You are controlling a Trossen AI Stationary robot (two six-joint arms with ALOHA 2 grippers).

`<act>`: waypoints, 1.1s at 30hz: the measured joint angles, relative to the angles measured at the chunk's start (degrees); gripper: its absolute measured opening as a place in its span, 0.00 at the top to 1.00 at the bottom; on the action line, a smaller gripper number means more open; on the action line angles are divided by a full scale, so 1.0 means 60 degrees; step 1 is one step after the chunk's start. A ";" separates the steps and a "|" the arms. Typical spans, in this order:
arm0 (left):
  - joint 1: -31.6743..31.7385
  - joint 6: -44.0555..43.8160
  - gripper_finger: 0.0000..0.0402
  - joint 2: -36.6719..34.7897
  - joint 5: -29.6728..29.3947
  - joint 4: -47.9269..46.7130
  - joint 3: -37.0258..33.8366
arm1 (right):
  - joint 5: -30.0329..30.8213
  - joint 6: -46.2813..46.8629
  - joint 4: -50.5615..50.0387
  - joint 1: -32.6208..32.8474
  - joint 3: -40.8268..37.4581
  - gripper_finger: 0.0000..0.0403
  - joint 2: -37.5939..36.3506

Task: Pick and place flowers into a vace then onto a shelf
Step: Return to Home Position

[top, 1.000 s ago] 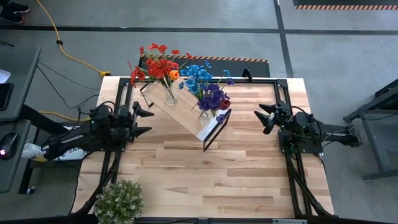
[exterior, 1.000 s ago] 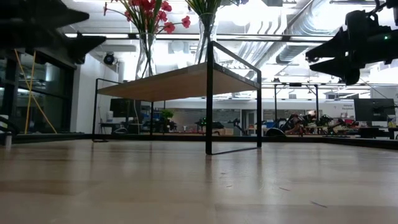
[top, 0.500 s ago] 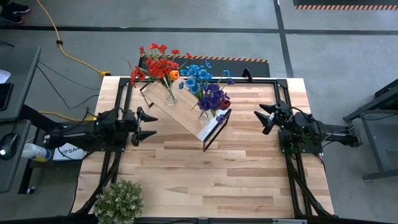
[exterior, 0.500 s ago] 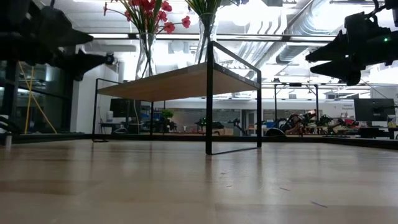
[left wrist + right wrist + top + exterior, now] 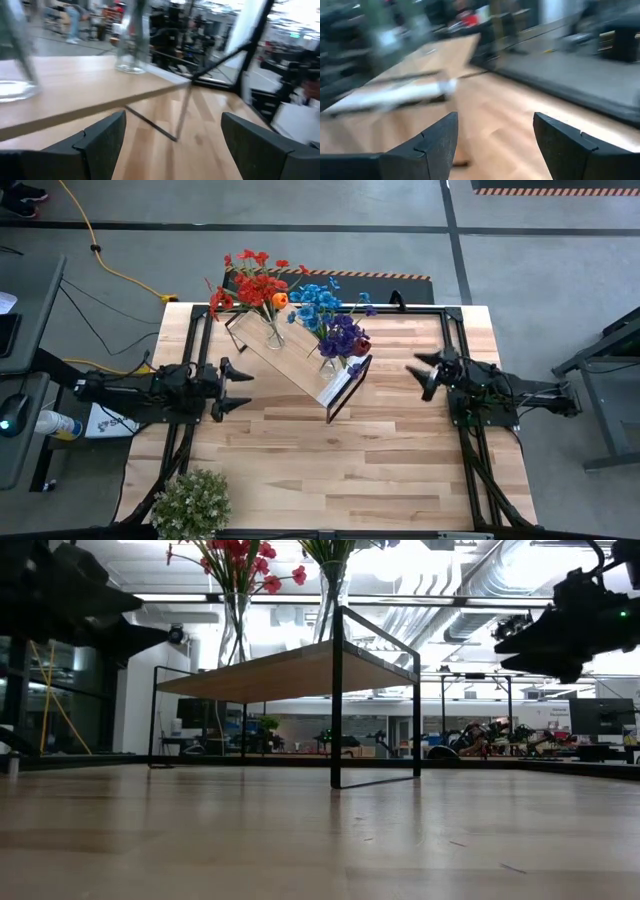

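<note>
Two glass vases stand on the light-wood shelf (image 5: 300,360), which sits slantwise on its black frame at the table's far middle. One vase (image 5: 273,332) holds red and orange flowers (image 5: 255,288); the other (image 5: 331,358) holds blue, purple and dark red flowers (image 5: 335,320). In the low view both vases (image 5: 234,628) rise from the shelf board (image 5: 275,670). My left gripper (image 5: 236,386) is open, left of the shelf, above the table. My right gripper (image 5: 424,373) is open, right of the shelf. Neither touches anything.
A bushy pale green-white plant (image 5: 192,503) stands at the table's near left corner. The slatted wooden tabletop (image 5: 340,460) lies bare in front of the shelf. A black frame rail (image 5: 430,308) runs along the far edge. A yellow cable (image 5: 110,265) lies on the floor beyond.
My left gripper has moved toward the table's near edge and slightly right, staying open. My right gripper has dropped a little and tipped, staying open. The shelf, vases and flowers have kept still.
</note>
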 joint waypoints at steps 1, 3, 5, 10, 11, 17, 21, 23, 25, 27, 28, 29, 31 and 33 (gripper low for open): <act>-0.0075 0.0004 0.11 0.0000 0.0176 -0.0007 0.0000 | -0.0508 0.0021 -0.0075 0.0000 0.0000 0.38 0.0000; -0.0238 0.0052 0.11 0.0000 0.0471 -0.0006 0.0000 | -0.1488 0.0041 -0.0102 0.0001 0.0000 0.38 0.0000; -0.0406 0.0172 0.11 0.0000 0.0705 -0.0005 0.0000 | -0.2090 0.0031 -0.0097 0.0003 0.0000 0.38 0.0000; -0.0875 0.0384 0.11 0.0015 0.0962 0.0348 -0.0157 | -0.2703 -0.0066 -0.0097 0.0000 -0.0013 0.38 -0.0004; -0.0965 0.0401 0.11 0.0041 0.0966 0.0355 -0.0157 | -0.2799 -0.0091 0.0107 0.0000 -0.0126 0.38 -0.0008; -0.1258 0.0404 0.11 0.0200 0.0966 0.0356 -0.0160 | -0.3190 -0.0446 0.0770 0.0004 -0.0361 0.38 0.0163; -0.1225 0.0404 0.11 0.0222 0.0893 0.0368 -0.0164 | -0.3240 -0.0522 0.0764 0.0004 -0.0361 0.38 0.0166; -0.1225 0.0400 0.11 0.0222 0.0851 0.0378 -0.0168 | -0.3261 -0.0613 0.0759 0.0004 -0.0361 0.38 0.0173; -0.1225 0.0329 0.11 0.0222 0.0850 0.0392 -0.0168 | -0.3260 -0.0655 0.0759 0.0004 -0.0361 0.38 0.0171; -0.1225 0.0201 0.11 0.0222 0.0848 0.0392 -0.0169 | -0.3259 -0.0658 0.0767 0.0004 -0.0364 0.38 0.0171; -0.1225 0.0074 0.11 0.0222 0.0842 0.0392 -0.0171 | -0.3259 -0.0658 0.0773 0.0004 -0.0364 0.38 0.0171; -0.1225 0.0022 0.11 0.0222 0.0839 0.0392 -0.0171 | -0.3259 -0.0652 0.0777 0.0004 -0.0368 0.38 0.0171; -0.1225 -0.0029 0.11 0.0222 0.0851 0.0392 -0.0175 | -0.3263 -0.0464 0.0787 0.0004 -0.0371 0.38 0.0175; -0.1225 -0.0029 0.11 0.0222 0.0913 0.0389 -0.0175 | -0.3267 -0.0122 0.0785 0.0004 -0.0372 0.38 0.0175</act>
